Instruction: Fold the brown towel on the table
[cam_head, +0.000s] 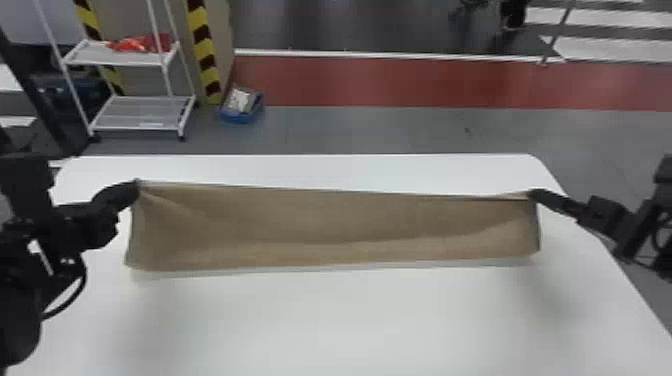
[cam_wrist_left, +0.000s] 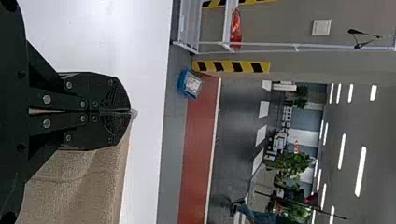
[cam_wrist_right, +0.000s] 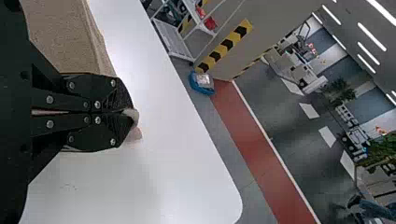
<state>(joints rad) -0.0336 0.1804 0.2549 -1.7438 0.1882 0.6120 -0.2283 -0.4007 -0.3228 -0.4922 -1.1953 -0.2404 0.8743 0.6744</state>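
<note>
Brown cloth stretches between 2 grippers: the brown towel (cam_head: 330, 220) spans most of the white tabletop (cam_head: 350, 320), its far edge drawn nearly straight and the rest falling toward the near side. The left gripper (cam_head: 134, 187) has its 2 fingers narrowed together on the towel's far left corner, a tiny bit of cloth showing at the tips in its wrist view. The right gripper (cam_head: 535, 194) is closed on the far right corner, where a small tuft pokes out past its fingertips. Soft creases slant away from the left corner, and a long, shallow one crosses the towel toward the right. Whether the near edge touches the tabletop, I cannot tell. Beyond, at far left, a white rack (cam_head: 163, 65) holds something red (cam_head: 145, 44), with a blue bin (cam_head: 242, 118) on the floor just right of it.
</note>
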